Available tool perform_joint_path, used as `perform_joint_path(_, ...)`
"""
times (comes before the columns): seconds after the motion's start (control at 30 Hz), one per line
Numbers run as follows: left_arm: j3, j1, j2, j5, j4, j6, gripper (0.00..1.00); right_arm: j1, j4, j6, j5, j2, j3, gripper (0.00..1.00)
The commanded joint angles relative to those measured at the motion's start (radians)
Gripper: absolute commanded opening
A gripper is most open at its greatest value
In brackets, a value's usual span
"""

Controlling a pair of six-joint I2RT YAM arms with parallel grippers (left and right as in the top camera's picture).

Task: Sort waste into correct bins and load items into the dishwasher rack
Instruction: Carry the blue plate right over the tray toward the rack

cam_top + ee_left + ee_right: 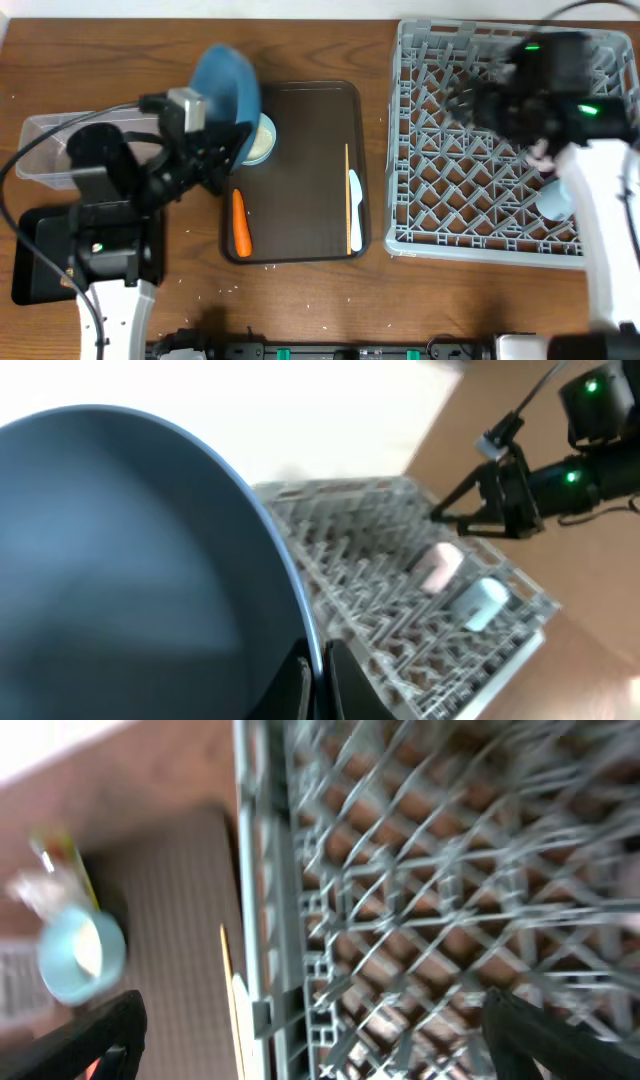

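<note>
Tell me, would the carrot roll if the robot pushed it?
Probably sideways, since the carrot is round and long. It looks stiff, so it shouldn't bend. The raised rim of the dark tray should stop it.

readable text: none | views: overhead, left wrist, right wrist | labels, brands, numbers: none legible

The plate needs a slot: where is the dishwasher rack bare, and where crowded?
Free: the dishwasher rack's left half, bare pegs along its left wall, clearest in front. Crowded: the right side, where the pink cup and light blue cup lie side by side; the right gripper hovers over the back middle.
</note>
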Motion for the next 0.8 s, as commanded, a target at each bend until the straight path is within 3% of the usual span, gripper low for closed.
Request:
perform_joint_path(0.0,0.023,-0.056,0.029,-0.003,0.055,-0.094,0.06,-0.056,0.006,0.027,-0.089,-0.09,0.033,0.99)
perform_joint_path(0.37,0.023,-0.221,0.159,0.013,0.109,-0.039,0.06,-0.064,0.028,-0.04,-0.131,-0.111,0.033,0.99)
perform_joint_path(0.47,0.023,-0.249,0.166,0.027,0.094,0.024,0.06,-0.061,0.038,-0.101,-0.185,-0.111,0.033,0.99)
perform_joint_path(0.57,0.023,-0.262,0.166,0.023,0.106,0.047,0.06,-0.04,0.047,-0.256,-0.309,-0.111,0.033,0.99)
perform_joint_path(0.67,0.023,-0.262,0.166,0.024,0.171,-0.005,0.06,-0.018,0.04,-0.28,-0.274,-0.111,0.033,0.99)
perform_joint_path(0.77,0.023,-0.262,0.166,0.026,0.279,-0.147,0.06,-0.016,0.039,-0.249,-0.205,-0.111,0.033,0.99)
